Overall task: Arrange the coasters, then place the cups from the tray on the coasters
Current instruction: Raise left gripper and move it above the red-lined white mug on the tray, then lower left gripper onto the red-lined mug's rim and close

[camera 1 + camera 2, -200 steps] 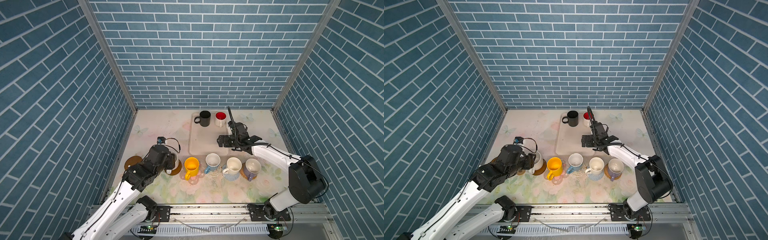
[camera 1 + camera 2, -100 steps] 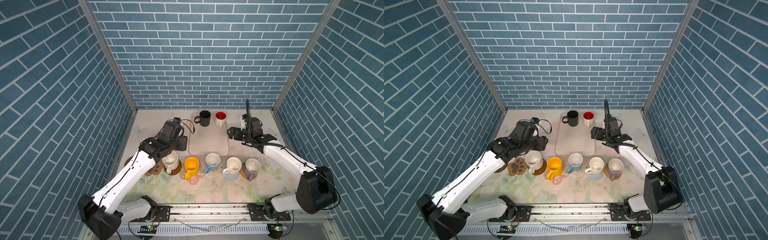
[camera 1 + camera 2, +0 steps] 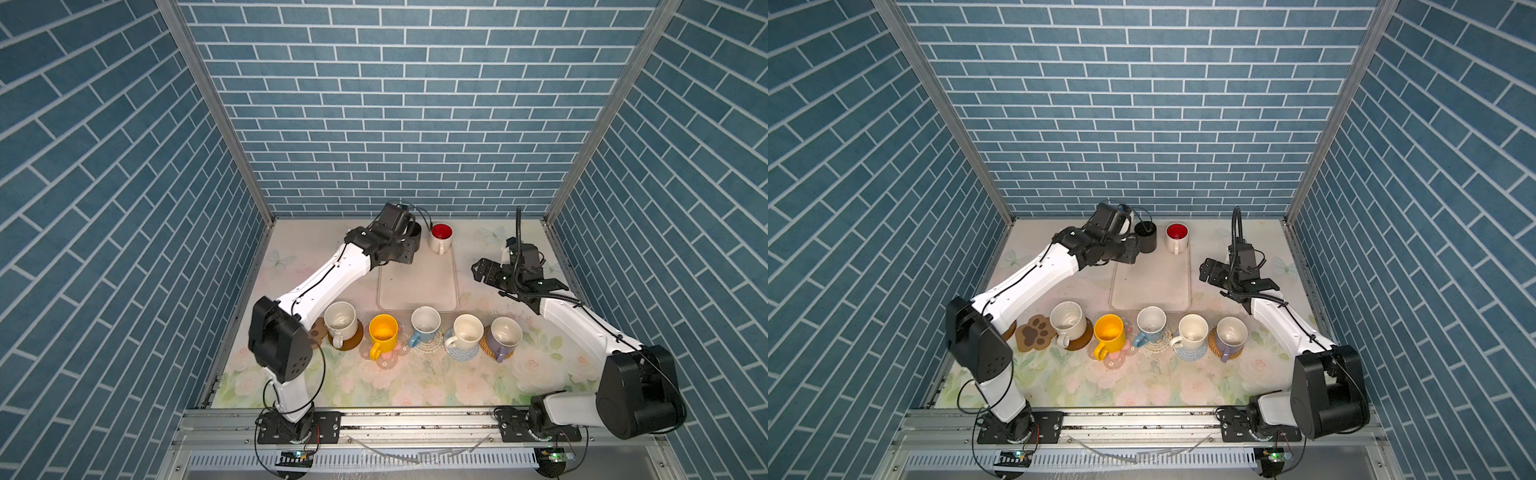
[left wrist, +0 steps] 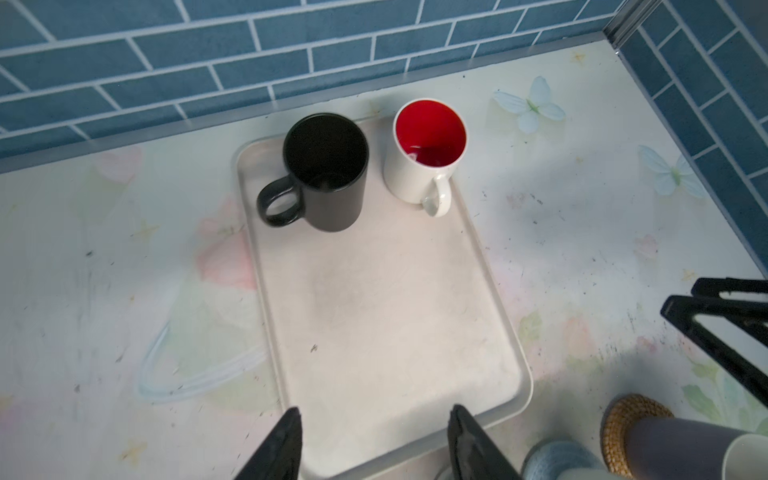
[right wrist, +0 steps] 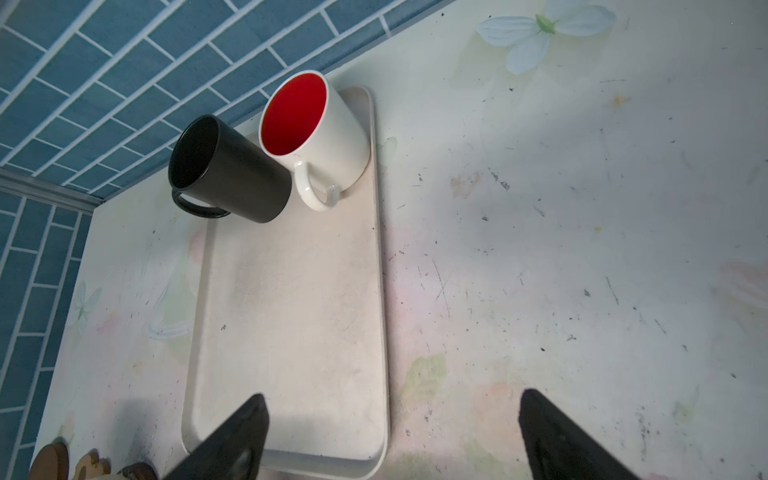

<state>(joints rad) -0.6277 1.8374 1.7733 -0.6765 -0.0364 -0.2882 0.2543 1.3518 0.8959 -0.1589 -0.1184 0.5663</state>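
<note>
Five mugs (image 3: 1192,328) stand on coasters (image 3: 1191,353). The black mug (image 4: 324,170) and red-lined mug (image 4: 424,166) wait on the tray (image 4: 374,311), ahead of the half-open, empty left jaws; right jaws gape empty. The paw coaster (image 3: 1034,332) lies bare.

black mug (image 4: 328,183), red-lined white mug (image 4: 409,176) — beige tray (image 4: 374,316), floral tabletop (image 4: 582,216)

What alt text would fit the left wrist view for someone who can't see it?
A black mug and a red-lined white mug stand side by side on a pale beige tray, at its end by the blue brick wall. The left tool hangs open over the opposite end.
</note>
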